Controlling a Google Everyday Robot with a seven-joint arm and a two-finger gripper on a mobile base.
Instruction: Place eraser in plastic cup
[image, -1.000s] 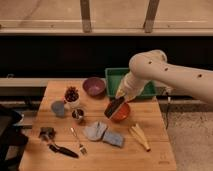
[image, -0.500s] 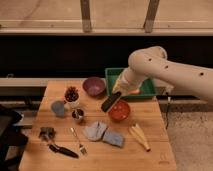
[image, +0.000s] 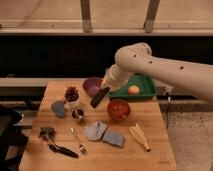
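Gripper (image: 104, 91) clamped on eraser (image: 98, 99) above mid-bench (image: 150, 147), toward the far edge; eraser's long axis slants down-left, pointing at plastic cup (image: 58, 108), well apart by the left edge.

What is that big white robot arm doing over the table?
The robot's hand holds the eraser, a dark oblong block, in the air above the wooden table, between the purple bowl and the red bowl. The plastic cup that it should go into stands further left in the picture, beside the white cup with dark red stuff in it. The eraser is not in the plastic cup yet.
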